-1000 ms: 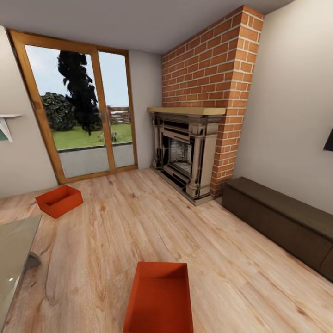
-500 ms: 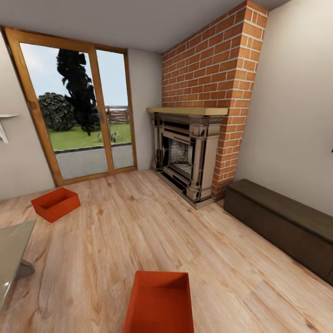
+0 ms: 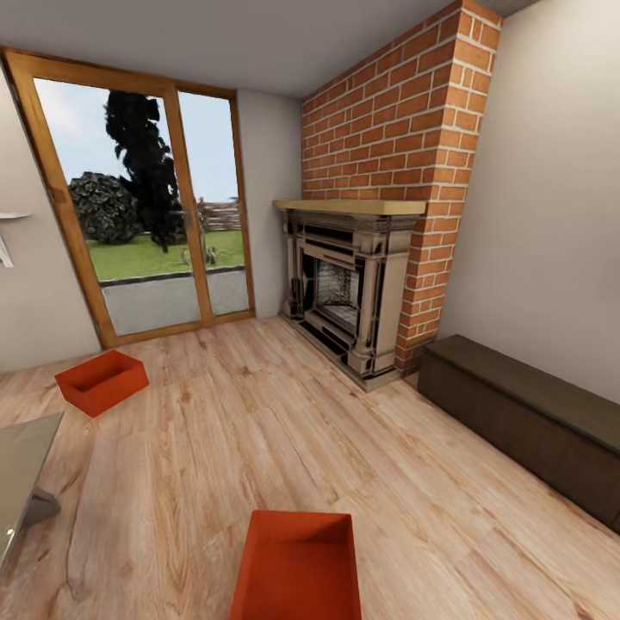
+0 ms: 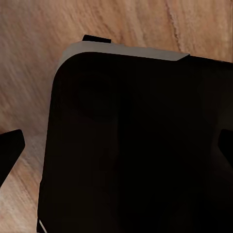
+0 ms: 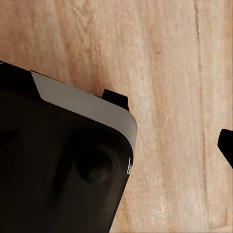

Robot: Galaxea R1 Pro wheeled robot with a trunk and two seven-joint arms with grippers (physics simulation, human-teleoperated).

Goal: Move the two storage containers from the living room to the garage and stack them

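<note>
Approaching the near bin (image 3: 297,564) on the living-room floor (image 3: 258,430); far bin (image 3: 101,381) sat by the glass doors (image 3: 138,207). Next: reach down, grasp. Couldn't tell either tool's state.

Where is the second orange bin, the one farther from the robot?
In the head view the far bin sits on the wood floor at the left, just before the glass doors.

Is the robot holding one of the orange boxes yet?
No. Both storage containers, the near one and the far one, sit untouched on the wood floor.
</note>
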